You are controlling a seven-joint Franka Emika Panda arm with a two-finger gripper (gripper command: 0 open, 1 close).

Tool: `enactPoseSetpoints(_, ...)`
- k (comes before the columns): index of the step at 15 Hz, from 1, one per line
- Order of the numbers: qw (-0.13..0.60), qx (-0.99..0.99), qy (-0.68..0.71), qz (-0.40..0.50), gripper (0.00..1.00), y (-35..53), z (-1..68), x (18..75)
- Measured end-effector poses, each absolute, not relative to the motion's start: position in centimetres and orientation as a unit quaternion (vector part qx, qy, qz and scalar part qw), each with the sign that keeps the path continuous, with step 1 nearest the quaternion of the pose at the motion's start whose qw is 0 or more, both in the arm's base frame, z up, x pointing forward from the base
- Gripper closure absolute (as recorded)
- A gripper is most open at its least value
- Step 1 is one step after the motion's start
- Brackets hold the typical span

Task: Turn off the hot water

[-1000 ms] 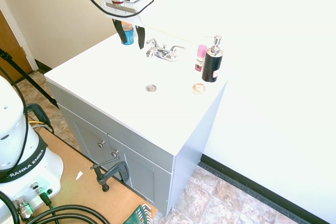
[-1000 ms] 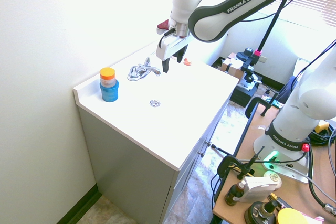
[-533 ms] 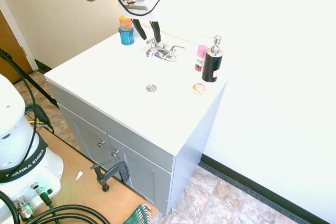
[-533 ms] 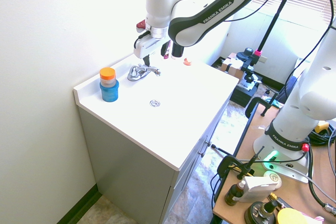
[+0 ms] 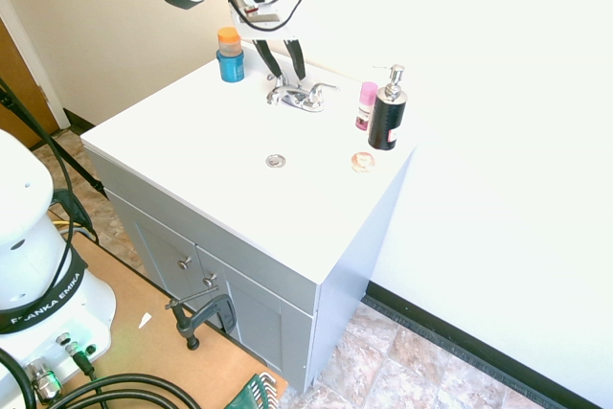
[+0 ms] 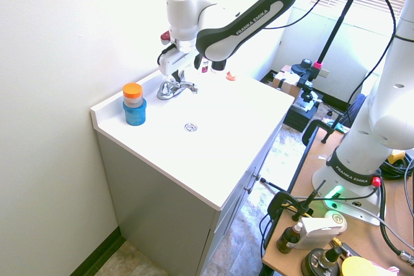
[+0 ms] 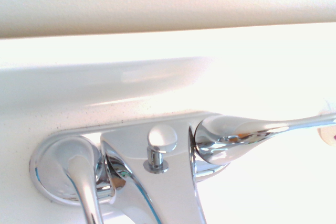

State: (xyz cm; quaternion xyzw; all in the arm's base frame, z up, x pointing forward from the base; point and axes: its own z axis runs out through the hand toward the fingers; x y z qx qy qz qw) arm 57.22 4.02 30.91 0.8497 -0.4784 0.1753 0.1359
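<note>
Gripper (image 5: 285,62) released, black fingers spread just above chrome two-handle faucet (image 5: 299,96) | faucet at white vanity top's (image 5: 192,141) back edge | arm lettering: "FRANKA EMIKA"

On my own forearm (image 6: 249,16) I can read "FRANKA EMIKA" in white letters running along the dark cover, seen from the second exterior view. My own white arm base (image 6: 352,166) at the right of that view carries the same "FRANKA EMIKA" on its black band. In the first exterior view, the black band of the white base (image 5: 43,306) at the lower left shows "FRANKA EMIKA". The bottles by the tap (image 5: 299,95) bear nothing I can make out.
</note>
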Motion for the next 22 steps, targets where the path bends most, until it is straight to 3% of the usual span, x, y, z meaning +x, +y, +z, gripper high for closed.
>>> enactPoseSetpoints(16,0.104,0.858,-0.472,0.175,0.0,7.8,32.9,60.9)
enactPoseSetpoints(22,0.092,0.853,-0.496,0.136,0.0,5.1,34.0,55.8)
